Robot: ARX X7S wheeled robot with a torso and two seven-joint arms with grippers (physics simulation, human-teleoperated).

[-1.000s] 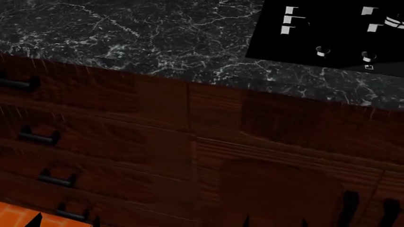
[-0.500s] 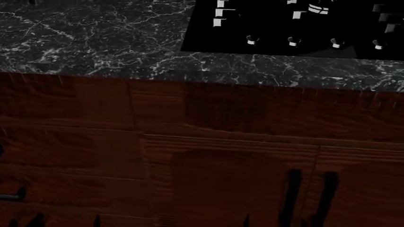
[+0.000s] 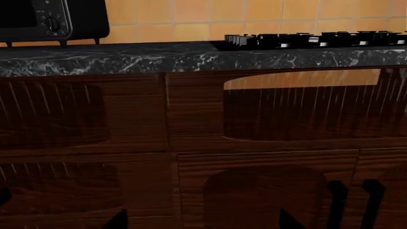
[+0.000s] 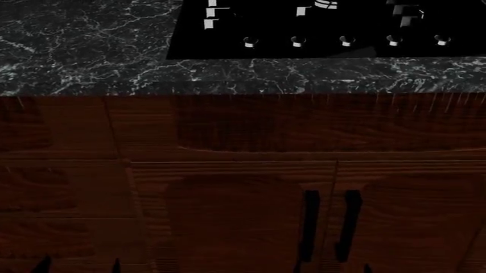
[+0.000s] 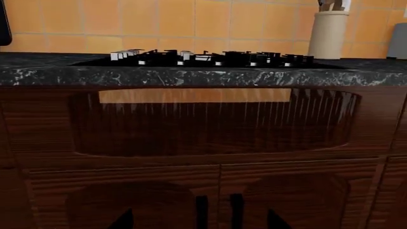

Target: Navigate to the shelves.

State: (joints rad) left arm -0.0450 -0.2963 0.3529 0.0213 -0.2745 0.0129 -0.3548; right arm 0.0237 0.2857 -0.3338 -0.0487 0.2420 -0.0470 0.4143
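The shelves are out of view in every frame. I face a dark wooden cabinet front (image 4: 243, 131) under a black marble counter (image 4: 83, 51). Only the dark fingertips of my left gripper (image 4: 79, 267) and right gripper (image 4: 332, 268) show at the bottom edge of the head view. In the left wrist view, the left gripper (image 3: 202, 224) has its tips wide apart with nothing between them. The right gripper (image 5: 199, 223) is likewise open and empty, facing the cabinet doors.
A black cooktop (image 4: 319, 28) with knobs sits in the counter straight ahead. Two vertical black door handles (image 4: 328, 224) mark the doors below it. A black toaster oven (image 3: 51, 19) stands on the counter to the left, a cream utensil jar (image 5: 329, 33) to the right, orange wall tiles (image 5: 190, 24) behind.
The view has swung right along the counter: the cooktop and door handles slid left and toward centre, and the drawer handles at the left left the frame. Both grippers kept their pose.
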